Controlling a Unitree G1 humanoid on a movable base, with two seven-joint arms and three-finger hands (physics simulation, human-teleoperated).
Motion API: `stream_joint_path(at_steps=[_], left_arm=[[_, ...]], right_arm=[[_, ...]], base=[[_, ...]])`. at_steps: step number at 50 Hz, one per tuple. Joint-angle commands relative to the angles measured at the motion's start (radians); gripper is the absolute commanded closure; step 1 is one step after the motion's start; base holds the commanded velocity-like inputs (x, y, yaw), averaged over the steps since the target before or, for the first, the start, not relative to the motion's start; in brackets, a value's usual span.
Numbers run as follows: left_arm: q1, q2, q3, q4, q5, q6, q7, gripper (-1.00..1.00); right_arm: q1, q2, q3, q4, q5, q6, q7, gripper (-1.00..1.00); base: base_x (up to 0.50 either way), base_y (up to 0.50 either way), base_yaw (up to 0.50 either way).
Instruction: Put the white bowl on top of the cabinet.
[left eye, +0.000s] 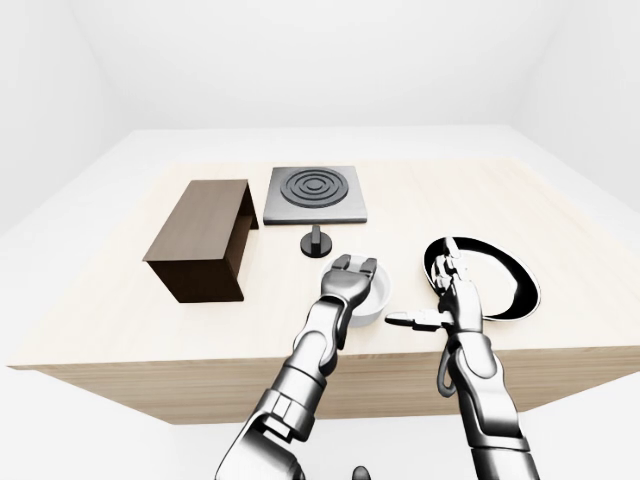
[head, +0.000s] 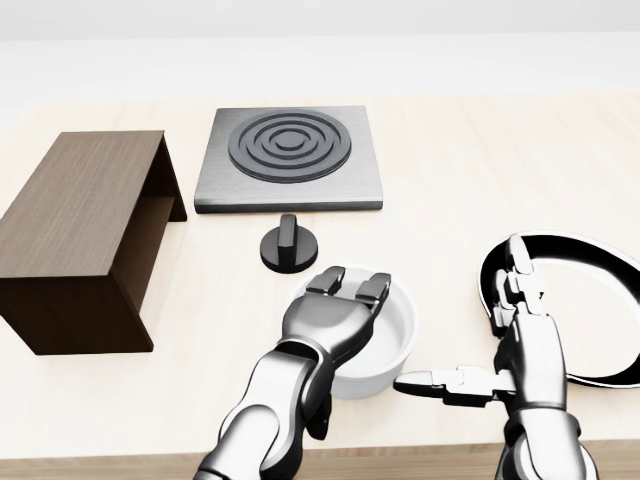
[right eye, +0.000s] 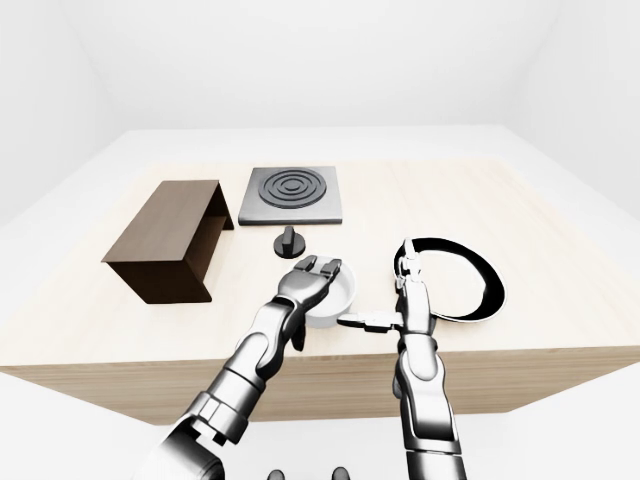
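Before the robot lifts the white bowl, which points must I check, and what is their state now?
1. Left hand on the white bowl, fingers hooked over its rim: ok.
2. Grip fully closed: cannot tell.
3. Right hand open, beside the bowl, not holding: ok.
4. Cabinet top bare: ok.
5. Knob close above the bowl in the head view; could be bumped: not ok.
6. Pan apart from the bowl: ok.

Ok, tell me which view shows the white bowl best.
The head view: the white bowl is largest there, its rim and wall clear beside the left hand. Both eye views show it small and partly hidden by that hand.
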Motion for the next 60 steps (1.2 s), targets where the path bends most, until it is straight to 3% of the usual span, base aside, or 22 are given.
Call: stream_joint_path(at_steps=[1,22,47,49,50,60], left_arm=[[-0.015,0.002,0.002,0.031,-0.023,0.000,0.019,-1.00],[-0.034,0.007,0.005,0.075,-0.054,0.000,0.050,-1.00],[-0.101,0.015,0.022,0.227,-0.126,0.000,0.138,-1.00],[-0.101,0.016,0.022,0.231,-0.130,0.000,0.144,-0.91],[-0.100,0.016,0.020,0.221,-0.130,0.000,0.142,1.00],[-0.089,0.018,0.014,0.211,-0.118,0.000,0.139,1.00]], right_arm=[[-0.001,-0.001,-0.001,0.003,0.001,-0.001,0.000,-1.00],[0.004,0.001,0.002,-0.002,-0.003,-0.003,0.000,-1.00],[0.003,0.003,0.005,0.002,-0.007,-0.005,-0.001,-1.00],[0.004,0.003,0.006,0.001,-0.008,-0.006,-0.001,-1.00],[0.004,0.003,0.006,0.002,-0.008,-0.007,-0.001,-1.00],[0.003,0.003,0.008,0.003,-0.010,-0.007,-0.003,-1.00]], base=[[0.00,0.00,0.00],[0.00,0.00,0.00],[0.00,0.00,0.00],[0.00,0.00,0.00],[0.00,0.00,0.00],[0.00,0.00,0.00]])
